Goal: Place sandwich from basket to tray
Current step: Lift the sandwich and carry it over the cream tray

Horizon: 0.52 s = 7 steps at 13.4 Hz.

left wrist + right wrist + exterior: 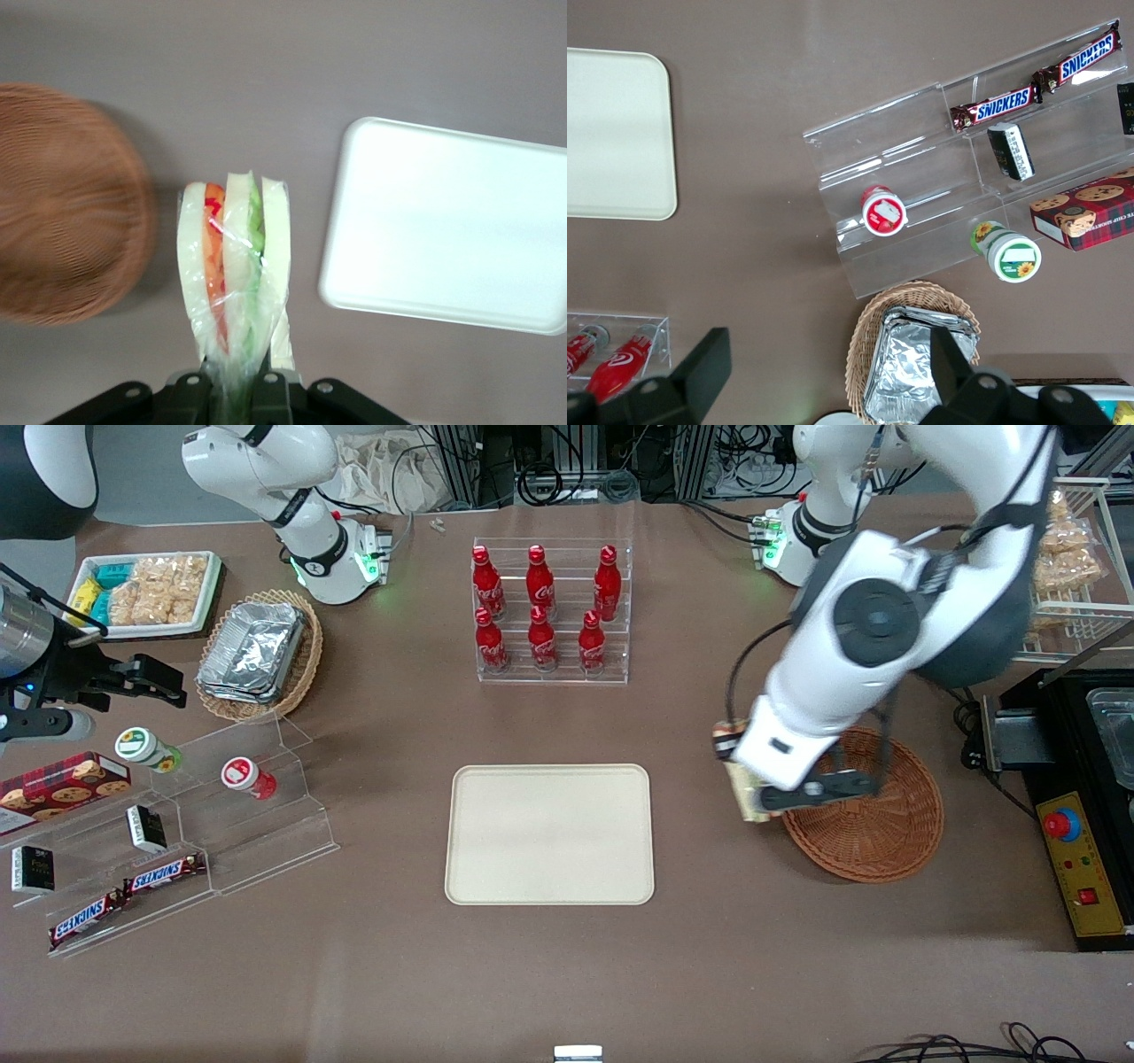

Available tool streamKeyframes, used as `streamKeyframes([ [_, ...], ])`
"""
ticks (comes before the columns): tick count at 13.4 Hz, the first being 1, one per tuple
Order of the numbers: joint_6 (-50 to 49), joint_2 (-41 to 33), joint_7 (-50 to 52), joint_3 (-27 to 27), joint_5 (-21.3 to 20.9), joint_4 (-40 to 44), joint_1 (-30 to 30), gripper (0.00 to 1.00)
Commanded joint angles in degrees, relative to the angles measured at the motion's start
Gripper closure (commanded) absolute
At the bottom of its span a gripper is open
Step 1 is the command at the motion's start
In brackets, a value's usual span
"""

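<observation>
**Sandwich lifted clear of the basket, hanging over bare table**

The gripper (pixel 769 801) hangs above the table (pixel 549 974), just beside the rim of the reddish-brown basket (pixel 873 824), on the edge of it that faces the tray (pixel 549 834). Its fingers (pixel 270 390) are pinched on the sandwich (pixel 235 266), gripping the narrow end of the wedge through its clear wrapping. From the wrist camera the sandwich stands edge-on: three white bread slices with an orange-red layer in one gap and a green layer in the other, the plastic film creased around them. Seen from the front, only a strip of the sandwich (pixel 741 779) shows, tucked against the arm's last white link.

The sandwich is in the air, over brown tabletop, between basket and tray and not above either. The basket is well apart from the cream tray, which lies flat in the middle of the table with nothing on it.

Farther from the front camera than the tray stands a clear rack of six red cola bottles (pixel 542 611). Toward the parked arm's end of the table are a tan wicker basket of foil containers (pixel 257 651) and a stepped clear display with Snickers bars (pixel 164 874).
</observation>
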<state>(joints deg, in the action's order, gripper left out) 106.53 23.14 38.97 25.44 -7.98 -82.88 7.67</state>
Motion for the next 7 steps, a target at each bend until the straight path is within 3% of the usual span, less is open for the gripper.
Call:
streamKeyframes([
  [1,8.75,7.33,-0.04,-0.30,-2.47,1.06,4.09,1.00],
  [7,18.98,20.43,2.16,-0.92,-6.96,1.85,8.59,1.00],
])
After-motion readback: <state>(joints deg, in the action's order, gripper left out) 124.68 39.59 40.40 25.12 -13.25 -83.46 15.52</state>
